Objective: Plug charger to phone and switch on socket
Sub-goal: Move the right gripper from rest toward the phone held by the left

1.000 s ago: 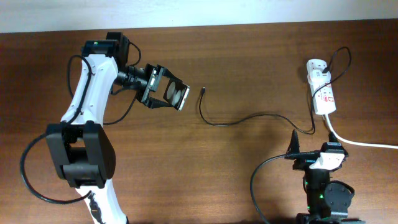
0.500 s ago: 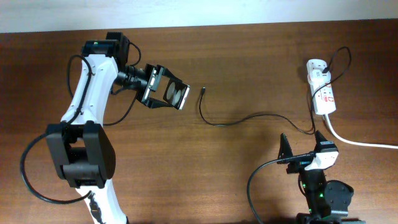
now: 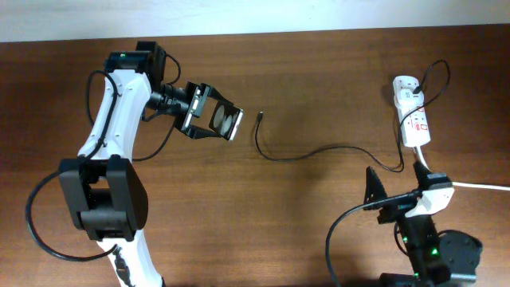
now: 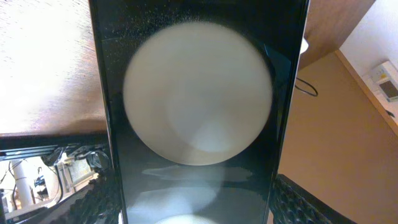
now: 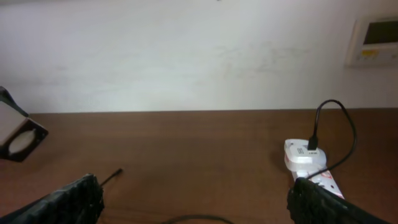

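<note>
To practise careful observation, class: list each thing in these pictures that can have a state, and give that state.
Phone, held, nothing plugged in.
Charger, plugged into socket, tip lying loose on table.
Socket, charger plugged in, switch unreadable.
Left gripper, shut on phone.
Right gripper, open, empty.

Brown wooden table against plain white wall
</note>
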Available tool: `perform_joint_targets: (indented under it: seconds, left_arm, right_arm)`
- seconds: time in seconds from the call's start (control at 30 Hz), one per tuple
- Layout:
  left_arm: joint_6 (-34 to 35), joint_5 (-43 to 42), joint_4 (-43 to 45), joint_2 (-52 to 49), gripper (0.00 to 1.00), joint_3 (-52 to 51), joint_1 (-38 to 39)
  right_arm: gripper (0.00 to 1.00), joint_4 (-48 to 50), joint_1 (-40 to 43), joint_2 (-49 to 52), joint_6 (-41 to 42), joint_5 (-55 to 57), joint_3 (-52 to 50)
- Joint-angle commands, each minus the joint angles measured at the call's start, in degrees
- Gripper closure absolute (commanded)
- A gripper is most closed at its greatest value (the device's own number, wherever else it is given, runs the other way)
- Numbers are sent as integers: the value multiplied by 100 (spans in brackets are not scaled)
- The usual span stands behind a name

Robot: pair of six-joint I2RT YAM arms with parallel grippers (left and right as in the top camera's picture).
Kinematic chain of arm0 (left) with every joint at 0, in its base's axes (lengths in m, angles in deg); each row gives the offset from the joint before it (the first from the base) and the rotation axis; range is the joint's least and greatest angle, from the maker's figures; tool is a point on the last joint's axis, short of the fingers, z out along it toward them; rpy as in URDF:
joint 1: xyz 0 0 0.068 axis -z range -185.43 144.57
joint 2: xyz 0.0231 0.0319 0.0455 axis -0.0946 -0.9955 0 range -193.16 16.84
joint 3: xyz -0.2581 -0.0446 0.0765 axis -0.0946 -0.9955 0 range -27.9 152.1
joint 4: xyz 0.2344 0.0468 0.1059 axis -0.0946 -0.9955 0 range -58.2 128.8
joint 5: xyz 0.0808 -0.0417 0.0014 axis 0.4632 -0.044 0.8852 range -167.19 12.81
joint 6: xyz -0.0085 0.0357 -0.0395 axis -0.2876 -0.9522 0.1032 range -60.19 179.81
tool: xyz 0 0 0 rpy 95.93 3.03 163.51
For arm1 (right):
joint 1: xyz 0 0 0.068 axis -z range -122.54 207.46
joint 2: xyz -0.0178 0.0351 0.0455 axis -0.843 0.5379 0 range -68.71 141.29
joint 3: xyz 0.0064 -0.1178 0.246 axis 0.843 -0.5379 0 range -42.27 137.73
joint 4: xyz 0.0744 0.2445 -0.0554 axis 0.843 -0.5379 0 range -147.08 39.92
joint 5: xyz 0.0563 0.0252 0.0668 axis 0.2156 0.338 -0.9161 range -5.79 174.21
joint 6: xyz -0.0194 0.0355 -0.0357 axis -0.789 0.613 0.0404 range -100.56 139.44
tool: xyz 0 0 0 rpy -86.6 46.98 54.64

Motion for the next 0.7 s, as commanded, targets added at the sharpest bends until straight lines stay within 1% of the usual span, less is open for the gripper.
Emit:
perform_joint_targets:
  seconds: [0.0, 0.17, 0.33, 0.5, 0.67]
  left_arm:
    - [55, -127, -35, 201, 100, 160, -20]
    - [55, -127, -96, 201, 100, 160, -20]
    - [57, -127, -98, 201, 100, 160, -20]
    - [55, -125, -98, 201, 100, 160, -20]
    - [55, -122, -96, 201, 100, 160, -20]
  right_arm:
    - [1, -103, -31, 656, 63, -258, 623]
    - [1, -719, -28, 1663, 61, -531, 1506]
    - [1, -1320, -31, 2243, 57, -710, 2243]
    - [1, -1904, -31, 2538, 42, -1296, 2730]
    - [1, -1963, -31, 2531, 44, -1963, 2739]
